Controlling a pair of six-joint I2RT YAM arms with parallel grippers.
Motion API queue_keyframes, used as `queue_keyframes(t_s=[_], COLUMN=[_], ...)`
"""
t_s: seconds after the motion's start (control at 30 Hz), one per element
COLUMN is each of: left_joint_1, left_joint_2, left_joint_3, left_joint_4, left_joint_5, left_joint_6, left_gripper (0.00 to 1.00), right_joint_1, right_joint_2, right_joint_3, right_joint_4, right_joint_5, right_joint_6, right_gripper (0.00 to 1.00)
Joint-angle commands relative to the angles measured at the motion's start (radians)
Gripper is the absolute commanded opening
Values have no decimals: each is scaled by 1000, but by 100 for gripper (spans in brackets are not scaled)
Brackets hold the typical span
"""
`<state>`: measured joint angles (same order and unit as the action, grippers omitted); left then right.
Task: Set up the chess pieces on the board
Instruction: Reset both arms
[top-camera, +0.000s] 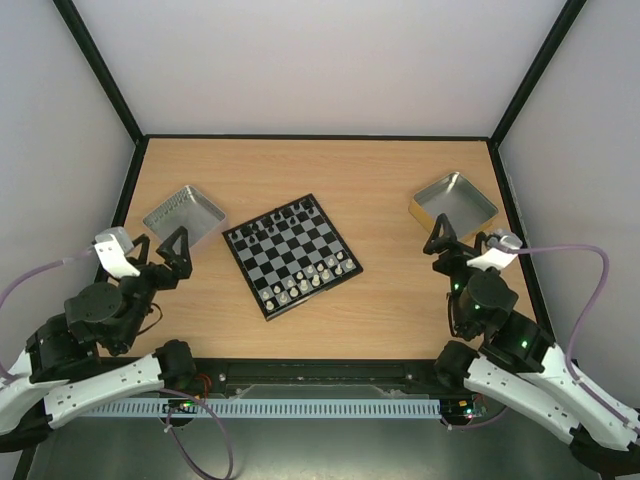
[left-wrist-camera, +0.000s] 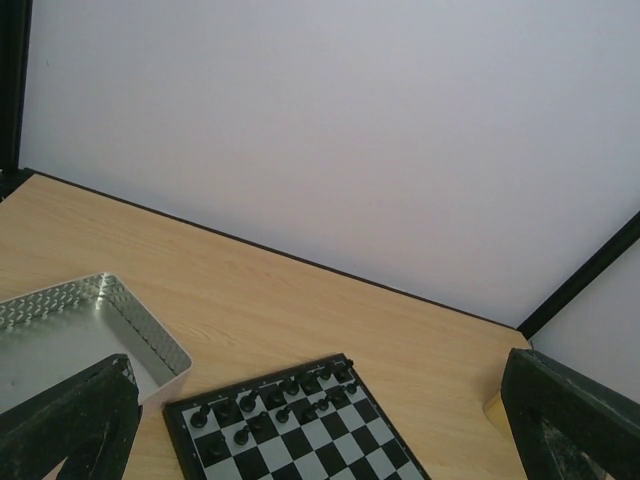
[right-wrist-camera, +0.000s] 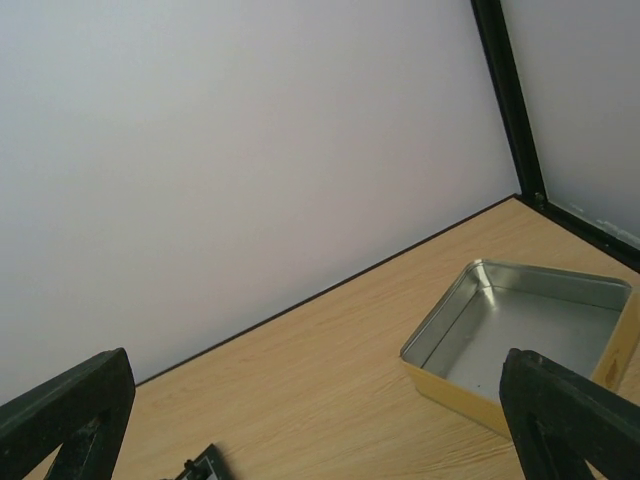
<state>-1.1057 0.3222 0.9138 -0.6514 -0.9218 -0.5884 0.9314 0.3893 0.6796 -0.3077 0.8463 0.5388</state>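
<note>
The chessboard (top-camera: 291, 254) lies turned at an angle in the middle of the table. Black pieces (top-camera: 290, 215) stand in two rows along its far edge, and cream-white pieces (top-camera: 312, 280) stand in two rows along its near edge. In the left wrist view the black pieces (left-wrist-camera: 275, 400) show on the board (left-wrist-camera: 290, 445). My left gripper (top-camera: 165, 252) is open and empty, left of the board. My right gripper (top-camera: 447, 248) is open and empty, right of the board. A corner of the board (right-wrist-camera: 200, 465) shows in the right wrist view.
A silver tray (top-camera: 184, 214) sits at the back left, seen also in the left wrist view (left-wrist-camera: 150, 335). A gold-sided tray (top-camera: 453, 206) sits at the back right, seen also in the right wrist view (right-wrist-camera: 520, 335). Both look empty. Black frame posts and white walls bound the table.
</note>
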Motion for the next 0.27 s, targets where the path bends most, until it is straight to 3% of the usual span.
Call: queue_keyframes(t_s=[0.0,0.23], left_joint_1=[-2,-3], left_joint_2=[-11,7], left_joint_3=[26,19], left_joint_4=[-40,-36], left_joint_5=[-49,-54], left_joint_6=[-6,-1], left_gripper=[100,100], right_joint_1=[1,1], right_joint_2=[-33,-38], right_joint_3=[20,13], right_joint_4=[-23,-14], right_joint_5=[81,81], right_joint_6=[-6,-10], right_gripper=[98,98])
